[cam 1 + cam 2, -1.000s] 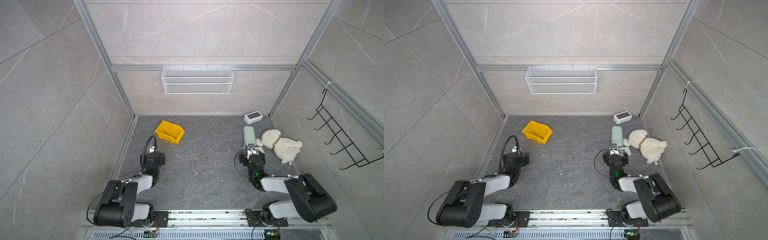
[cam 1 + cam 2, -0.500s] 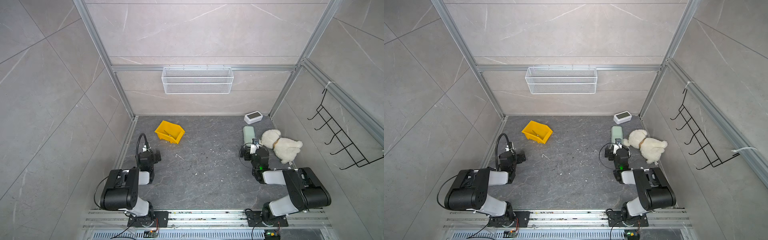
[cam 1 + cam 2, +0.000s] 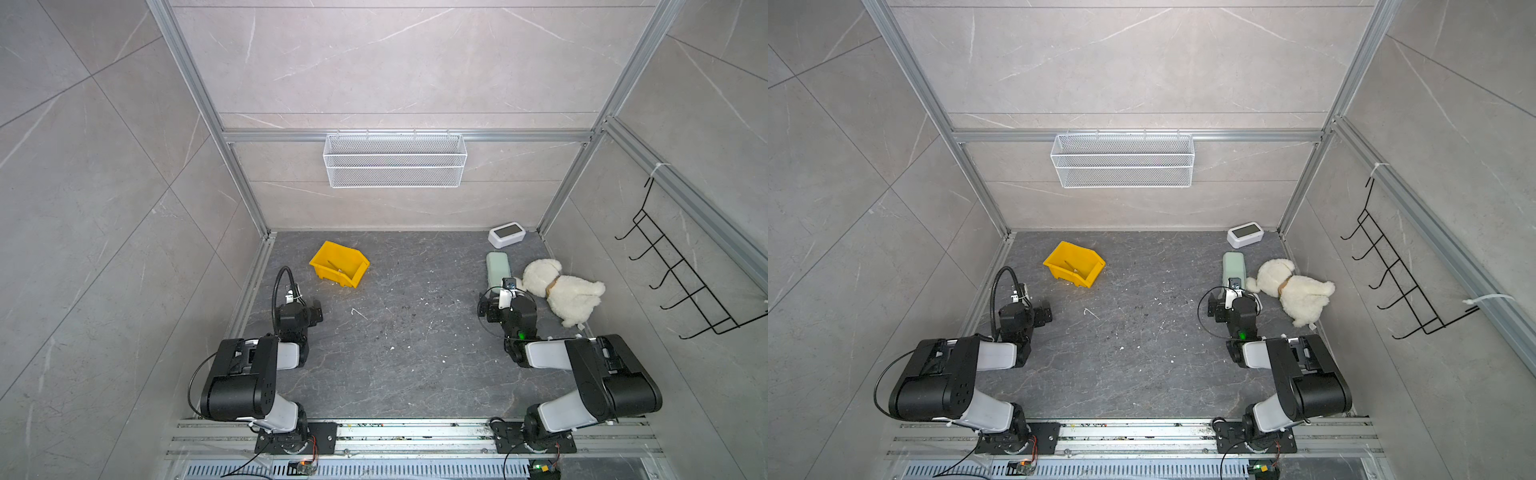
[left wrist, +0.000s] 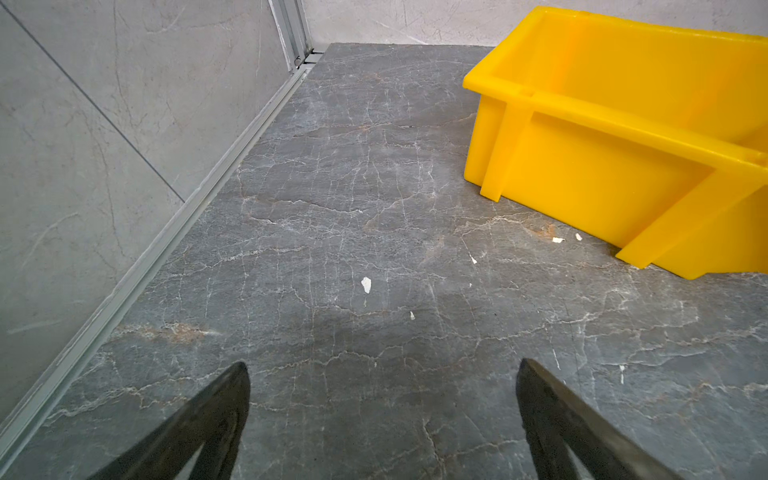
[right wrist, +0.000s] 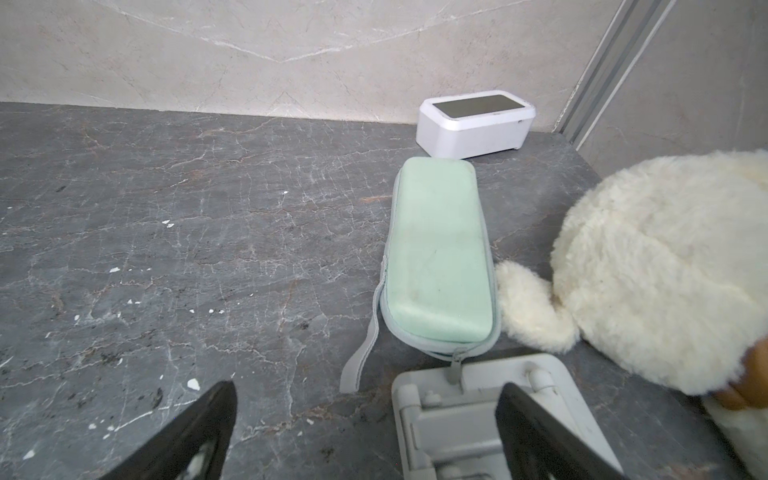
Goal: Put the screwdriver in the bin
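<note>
Plainly, the tiny thin screwdriver with its slim grey metal shaft (image 3: 333, 266) lies inside the small bright yellow plastic bin (image 3: 328, 277). In both top views it shows as a thin line on the bin's bottom (image 3: 1070, 266). Its long axis runs slantwise, from the bin's back corner toward the sloped cut-down front. The handle end is too small to make out. The bin stands ahead of the left gripper (image 4: 384, 372), somewhat toward the middle of the dark grey stone-look floor (image 4: 332, 249), near it but not touching. That gripper hangs low over bare floor, its jaws spread wide with nothing between them. From its wrist view only the bin's ribbed outer wall (image 4: 582, 178) and far inner wall show; the shaft is hidden behind the rim. The right gripper (image 5: 368, 390) is well apart on the other side, also spread wide and empty, facing a mint-green zipped case (image 5: 436, 257) and a white plush toy (image 5: 665, 270). The left arm is clearly the nearer one, yet I judge that no pick is called for: the screwdriver rests where the task wants it, and only a retreat clear of the bin's wall seems left.
</note>
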Robot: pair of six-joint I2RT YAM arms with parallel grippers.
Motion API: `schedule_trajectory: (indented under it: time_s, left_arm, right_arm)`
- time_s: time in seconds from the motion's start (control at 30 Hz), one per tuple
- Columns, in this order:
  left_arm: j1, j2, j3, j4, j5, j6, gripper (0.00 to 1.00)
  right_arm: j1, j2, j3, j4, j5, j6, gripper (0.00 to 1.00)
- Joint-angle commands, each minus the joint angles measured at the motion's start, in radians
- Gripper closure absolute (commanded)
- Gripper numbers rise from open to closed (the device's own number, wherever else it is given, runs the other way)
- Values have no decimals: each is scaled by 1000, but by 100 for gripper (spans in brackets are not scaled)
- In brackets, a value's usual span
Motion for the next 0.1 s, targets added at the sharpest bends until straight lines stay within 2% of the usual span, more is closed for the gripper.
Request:
schedule_trajectory:
  time_s: [0.0, 0.07]
  left_arm:
    - [6, -11, 16, 40, 4, -8, 0]
    - [5, -12, 18, 39, 4, -10, 0]
  right_arm:
    - [-2, 5, 17, -13, -7, 15, 1]
    - [-3, 3, 16, -13, -7, 14, 1]
